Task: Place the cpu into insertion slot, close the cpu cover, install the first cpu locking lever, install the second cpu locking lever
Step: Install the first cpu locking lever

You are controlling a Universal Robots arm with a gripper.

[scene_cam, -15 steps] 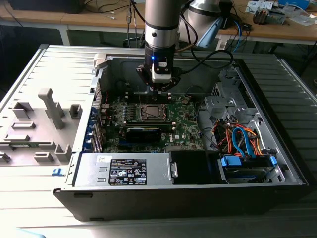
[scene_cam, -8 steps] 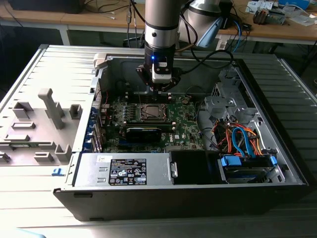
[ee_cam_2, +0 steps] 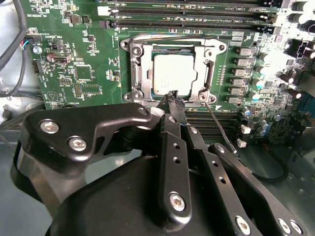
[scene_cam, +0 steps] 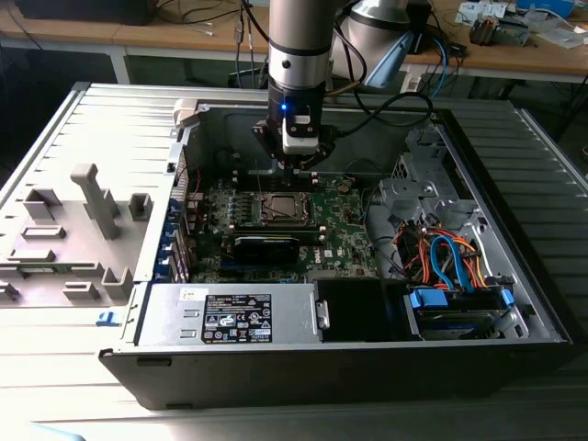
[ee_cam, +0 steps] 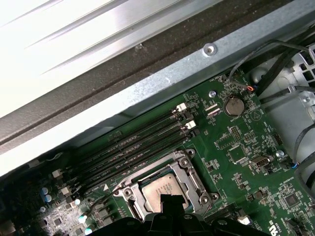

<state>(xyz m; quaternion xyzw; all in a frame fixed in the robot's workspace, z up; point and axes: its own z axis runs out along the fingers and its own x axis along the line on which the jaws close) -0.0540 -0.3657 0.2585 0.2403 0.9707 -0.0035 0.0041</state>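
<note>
Entry, from beside the bench.

State of the gripper [ee_cam_2: 174, 100]: fingers drawn together, nothing visible between them. The tips sit low at the slot [ee_cam_2: 132, 94], on the edge of the cover [ee_cam_2: 142, 69] nearest the arm. Touching or just off it, I cannot tell. In the exterior view the gripper [scene_cam: 296, 165] hangs straight down inside the open case [scene_cam: 367, 372], over the board [scene_cam: 349, 230].

The cpu [ee_cam_2: 173, 73] lies flat in the slot, its silver top showing through the cover's window. It is just beyond the fingertips and not held. The first wrist view agrees: cpu [ee_cam: 160, 189] seated, gripper [ee_cam: 170, 200] at its edge.

The cover is down over the cpu, flat as far as I can judge.

Levers: the angled lever [ee_cam_2: 219, 129] sticks out from the slot's corner beside the gripper, near it but apart, and looks unlatched. The far lever [ee_cam_2: 172, 37] runs along the opposite edge of the frame. Whether it is latched I cannot tell.

Step in hand, my reading: placement and cover are done and the work is at the levers. Which of the two, I can't say.

What the move calls for, as a judgement:
- The tips should bear on the thin rod alone.
- They should carry it down and under its catch.
- They should keep off the cpu's top and the small parts on the board.
- The rod looks thin and springy, so it could slip off the tips.
</note>
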